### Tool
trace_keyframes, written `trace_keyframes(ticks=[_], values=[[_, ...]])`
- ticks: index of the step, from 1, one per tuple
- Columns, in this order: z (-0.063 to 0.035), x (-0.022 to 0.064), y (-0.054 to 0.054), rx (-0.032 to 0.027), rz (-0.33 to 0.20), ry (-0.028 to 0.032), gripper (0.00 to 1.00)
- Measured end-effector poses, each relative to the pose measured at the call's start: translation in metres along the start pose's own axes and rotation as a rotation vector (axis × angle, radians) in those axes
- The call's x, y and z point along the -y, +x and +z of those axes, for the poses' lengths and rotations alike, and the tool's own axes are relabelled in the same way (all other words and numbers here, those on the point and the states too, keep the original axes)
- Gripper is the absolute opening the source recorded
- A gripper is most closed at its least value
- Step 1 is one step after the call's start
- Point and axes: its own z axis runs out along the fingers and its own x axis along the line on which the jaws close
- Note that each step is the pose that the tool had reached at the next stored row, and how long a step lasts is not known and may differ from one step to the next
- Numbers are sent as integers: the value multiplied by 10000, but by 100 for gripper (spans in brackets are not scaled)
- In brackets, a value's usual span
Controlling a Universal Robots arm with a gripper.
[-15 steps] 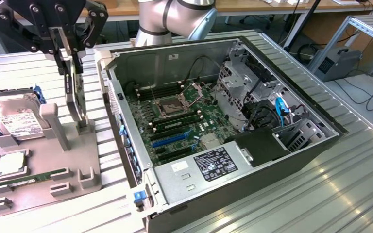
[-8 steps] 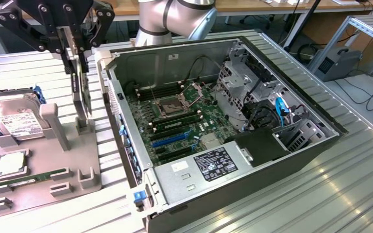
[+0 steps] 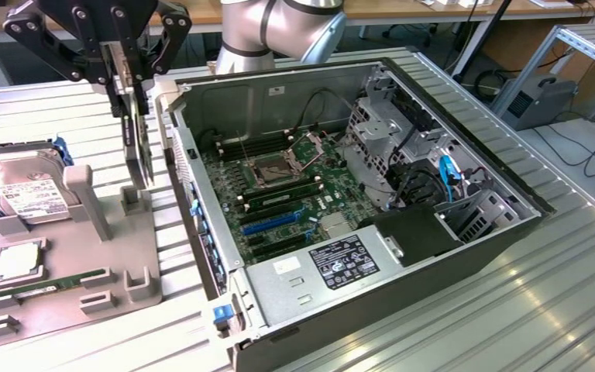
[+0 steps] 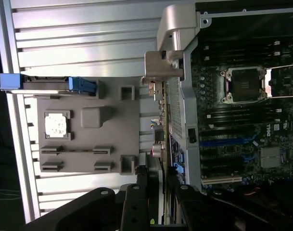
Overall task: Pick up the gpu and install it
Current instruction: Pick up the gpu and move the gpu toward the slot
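Over the ribbed aluminium surface (image 3: 566, 310), black fingers (image 3: 99, 68) gripped the flat black gpu (image 3: 137, 147) hanging below them. Carried too low, it could catch the grey metal computer case (image 3: 184, 155) beside them.

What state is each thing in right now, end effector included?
end effector: shut on the gpu.
gpu: held upright over the gap between the grey fixture and the case, outside it, not installed.
computer case: lying on its side, open.
CPU socket: load frame flipped open.
hard drive: propped in its fixture stand.
memory stick: resting in its fixture slots.
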Motion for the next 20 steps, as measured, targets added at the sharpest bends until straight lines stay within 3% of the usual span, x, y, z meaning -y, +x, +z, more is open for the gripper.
trace_keyframes(ticks=[20], values=[[6,-16,-194,0,0,0,27]])
